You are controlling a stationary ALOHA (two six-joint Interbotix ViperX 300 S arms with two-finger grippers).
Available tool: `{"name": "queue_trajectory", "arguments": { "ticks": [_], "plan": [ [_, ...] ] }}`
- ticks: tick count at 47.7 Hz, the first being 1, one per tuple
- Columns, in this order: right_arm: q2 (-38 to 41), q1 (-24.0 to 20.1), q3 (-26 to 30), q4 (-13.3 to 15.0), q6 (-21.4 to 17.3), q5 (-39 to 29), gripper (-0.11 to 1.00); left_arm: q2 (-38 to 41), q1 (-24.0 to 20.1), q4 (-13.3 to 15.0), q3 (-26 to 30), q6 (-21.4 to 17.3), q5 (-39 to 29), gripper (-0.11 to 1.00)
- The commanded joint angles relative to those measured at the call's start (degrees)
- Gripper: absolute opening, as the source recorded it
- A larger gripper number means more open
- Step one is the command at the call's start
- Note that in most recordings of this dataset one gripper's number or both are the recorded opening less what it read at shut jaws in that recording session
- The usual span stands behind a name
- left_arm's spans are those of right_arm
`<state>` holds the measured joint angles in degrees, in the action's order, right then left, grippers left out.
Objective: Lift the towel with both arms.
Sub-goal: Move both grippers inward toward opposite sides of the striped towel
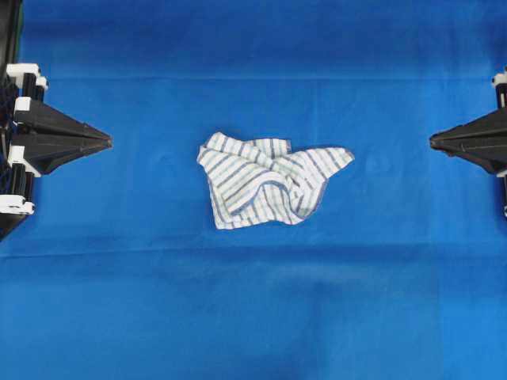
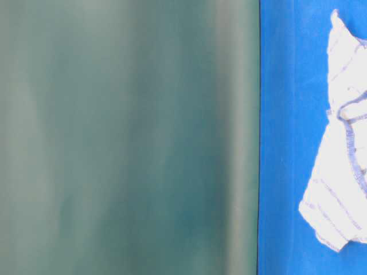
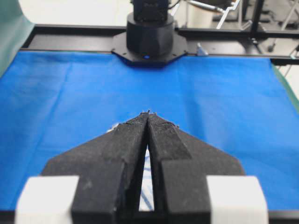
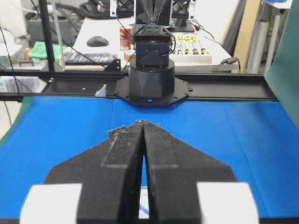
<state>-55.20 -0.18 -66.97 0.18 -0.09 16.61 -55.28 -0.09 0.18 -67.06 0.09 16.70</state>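
A plain blue table cloth (image 1: 253,317) covers the whole work surface in the overhead view, faintly creased but flat; at its left edge the left gripper (image 1: 107,141) points inward, its black fingers pressed together to a tip; in the middle lies the towel (image 1: 265,180), well apart from both arms; at the right edge the right gripper (image 1: 433,141) points inward too, likewise pressed together.

The table-level view gives something else; a blurred green sheet (image 2: 126,137) fills its left part, then a strip of blue cloth, then the towel cut off by the right border. The left wrist view looks along its closed fingers (image 3: 124,154) to the opposite arm's black base (image 3: 149,39) on a dark frame rail; a sliver of striped fabric shows through the slit between the fingers. The right wrist view shows the same pairing, plus a cluttered white desk (image 4: 205,37) behind, with a computer mouse (image 4: 98,41) on it.

The towel is crumpled into an uneven heap, white with thin blue and greenish stripes, one corner pointing right.
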Motion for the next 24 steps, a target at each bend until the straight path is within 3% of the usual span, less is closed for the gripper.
{"name": "queue_trajectory", "arguments": {
  "ticks": [1,12,24],
  "plan": [
    [0.4,0.2,1.6,0.1,0.2,0.1,0.00,1.0,1.0,1.1,2.5,0.1,-0.9,0.00],
    [5.4,-1.6,6.3,0.2,-0.2,-6.6,0.00,3.3,2.3,1.1,4.7,0.5,-4.5,0.00],
    [16.6,-5.3,11.2,0.0,-0.4,-11.6,0.00,10.7,6.5,1.3,5.4,0.6,-4.5,0.00]
  ]
}}
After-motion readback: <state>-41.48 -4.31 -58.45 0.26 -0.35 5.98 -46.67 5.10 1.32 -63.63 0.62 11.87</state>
